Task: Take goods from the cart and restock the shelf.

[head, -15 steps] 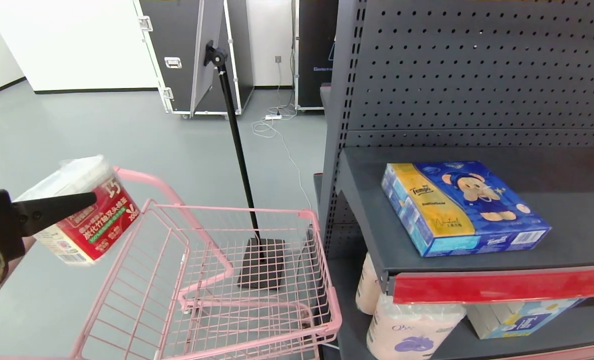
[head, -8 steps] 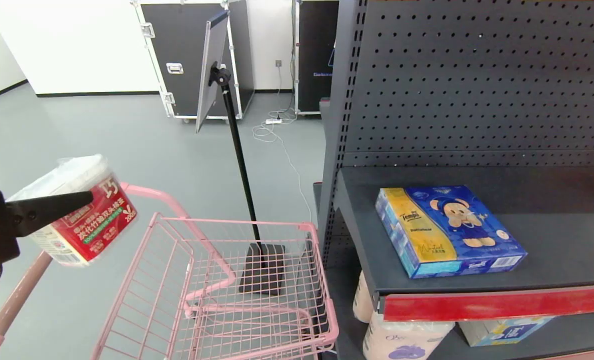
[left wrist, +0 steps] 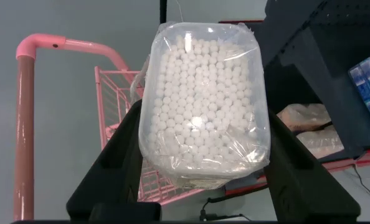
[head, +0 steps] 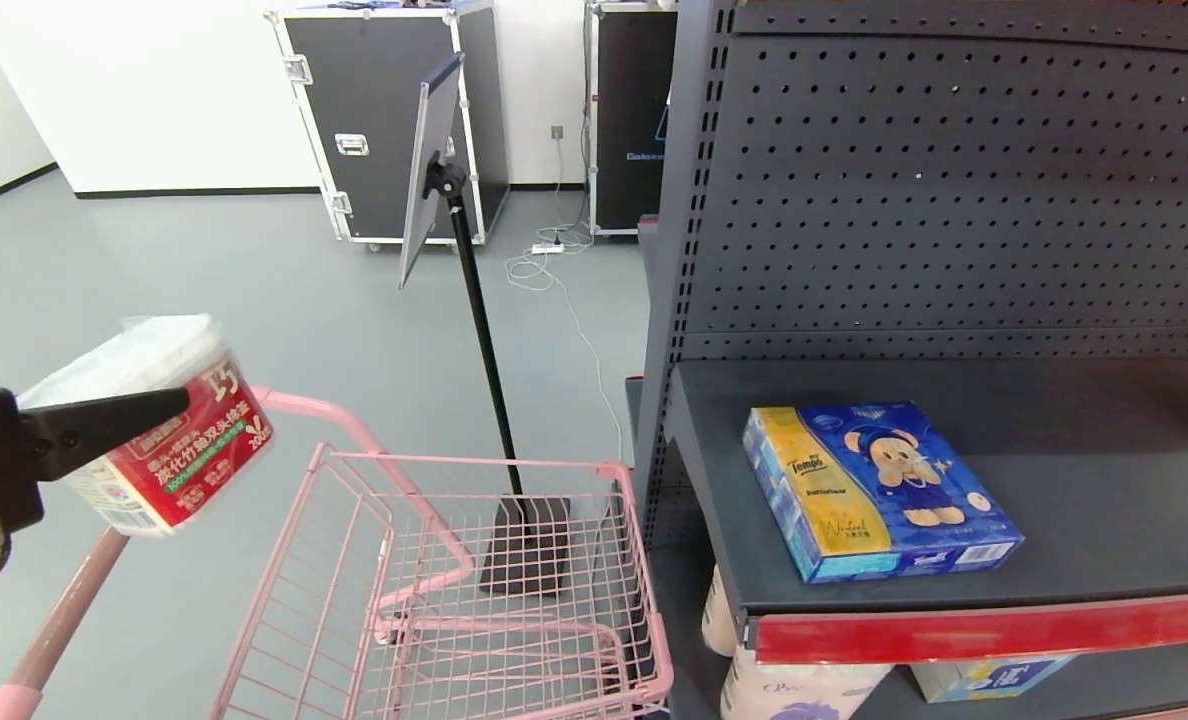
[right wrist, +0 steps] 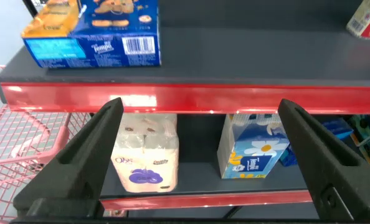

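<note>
Left gripper (left wrist: 203,127) fingers clamp both sides of cotton swab tub (left wrist: 203,87). Pink cart (left wrist: 24,118) behind; shelf (left wrist: 319,59) beside the cart.

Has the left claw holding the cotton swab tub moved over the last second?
Yes. Against the pink cart handle, the left claw and its tub have risen. The whole head view shifted too, so the camera also moved.

Tilted red-labelled swab tub (head: 169,440), held aloft beside pink cart (head: 464,463).
</note>
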You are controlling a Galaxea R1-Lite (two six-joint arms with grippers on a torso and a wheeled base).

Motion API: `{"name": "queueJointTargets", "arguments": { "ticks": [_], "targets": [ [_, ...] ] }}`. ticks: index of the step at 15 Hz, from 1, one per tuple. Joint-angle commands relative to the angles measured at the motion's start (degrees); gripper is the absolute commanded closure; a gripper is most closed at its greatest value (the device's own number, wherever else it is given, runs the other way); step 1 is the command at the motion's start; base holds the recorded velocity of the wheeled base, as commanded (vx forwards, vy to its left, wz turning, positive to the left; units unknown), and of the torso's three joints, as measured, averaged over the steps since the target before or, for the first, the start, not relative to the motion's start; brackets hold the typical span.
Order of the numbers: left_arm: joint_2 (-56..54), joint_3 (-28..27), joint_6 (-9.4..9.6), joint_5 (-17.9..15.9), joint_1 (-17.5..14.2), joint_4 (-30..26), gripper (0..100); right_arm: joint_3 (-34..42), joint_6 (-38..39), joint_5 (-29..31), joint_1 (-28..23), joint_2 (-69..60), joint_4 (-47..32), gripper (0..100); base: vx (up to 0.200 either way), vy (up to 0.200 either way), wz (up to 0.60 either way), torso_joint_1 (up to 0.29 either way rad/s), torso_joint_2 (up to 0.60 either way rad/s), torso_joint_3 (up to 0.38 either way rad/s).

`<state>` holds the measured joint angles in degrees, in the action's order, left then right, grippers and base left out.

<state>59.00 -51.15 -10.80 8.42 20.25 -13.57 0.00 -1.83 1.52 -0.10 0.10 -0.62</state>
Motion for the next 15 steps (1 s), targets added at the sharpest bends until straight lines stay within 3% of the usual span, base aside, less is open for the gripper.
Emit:
{"name": "queueJointTargets", "arguments": {
  "ticks": [1, 15],
  "targets": [
    [0.2, 0.3, 0.08, 0.0, 0.0, 0.1, 100, 0.0, 0.0, 0.0, 0.0, 0.0, 0.0, 0, 0.0, 0.0, 0.0, 0.134, -0.33, -0.178],
    [0.1, 1.9, 1.4, 0.1, 0.0, 0.3, 100, 0.0, 0.1, 0.0, 0.0, 0.1, 0.0, 0, 0.0, 0.0, 0.0, 0.004, -0.01, -0.004]
  ]
}}
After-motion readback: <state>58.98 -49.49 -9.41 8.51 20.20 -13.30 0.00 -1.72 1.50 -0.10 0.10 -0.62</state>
